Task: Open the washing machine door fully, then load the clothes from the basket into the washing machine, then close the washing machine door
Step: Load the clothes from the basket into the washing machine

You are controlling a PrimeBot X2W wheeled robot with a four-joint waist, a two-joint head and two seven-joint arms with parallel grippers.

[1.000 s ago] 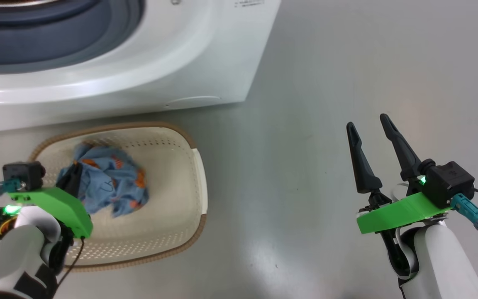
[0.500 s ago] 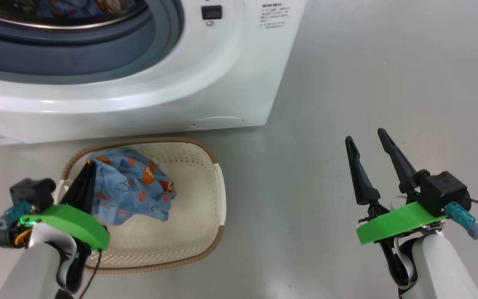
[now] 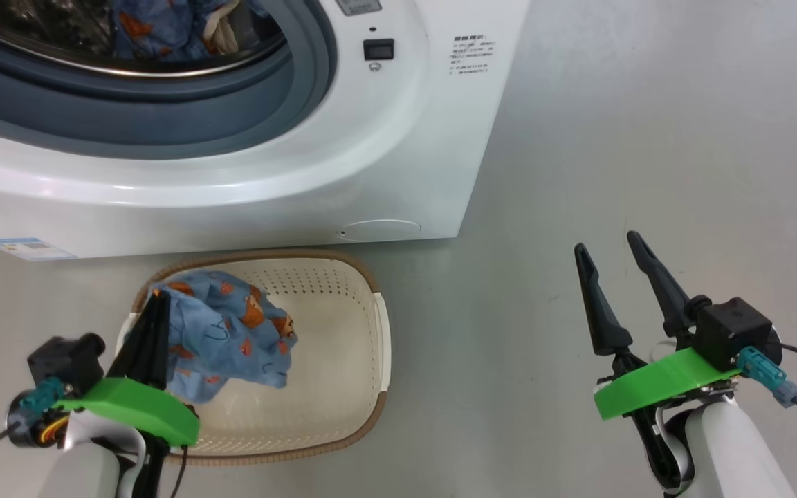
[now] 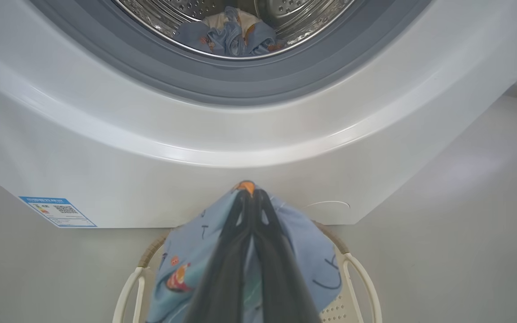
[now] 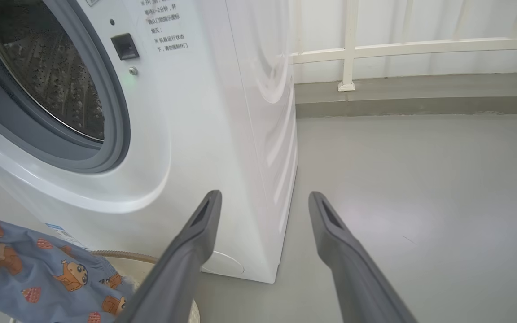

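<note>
The white washing machine [image 3: 385, 159] stands with its round opening uncovered; the washing machine door is out of view. One blue printed garment [image 3: 163, 28] lies in the steel drum [image 4: 285, 13]. My left gripper [image 3: 158, 297] is shut on another of the clothes [image 3: 232, 339], a blue garment held over the left part of the cream basket [image 3: 343, 387]. In the left wrist view the cloth [image 4: 303, 251] drapes both sides of the closed fingers [image 4: 222, 269]. My right gripper [image 3: 607, 245] hovers open over the floor, right of the basket, holding nothing.
A blue label sticker [image 3: 25, 247] sits low on the machine's front. Grey floor [image 3: 647, 138] spreads to the right of the machine. In the right wrist view a white railing [image 5: 348, 45] and a low kerb run along the far side.
The head camera has tilted up, bringing more of the drum into view. My left gripper has risen with the blue garment above the basket. The right gripper holds its pose.
</note>
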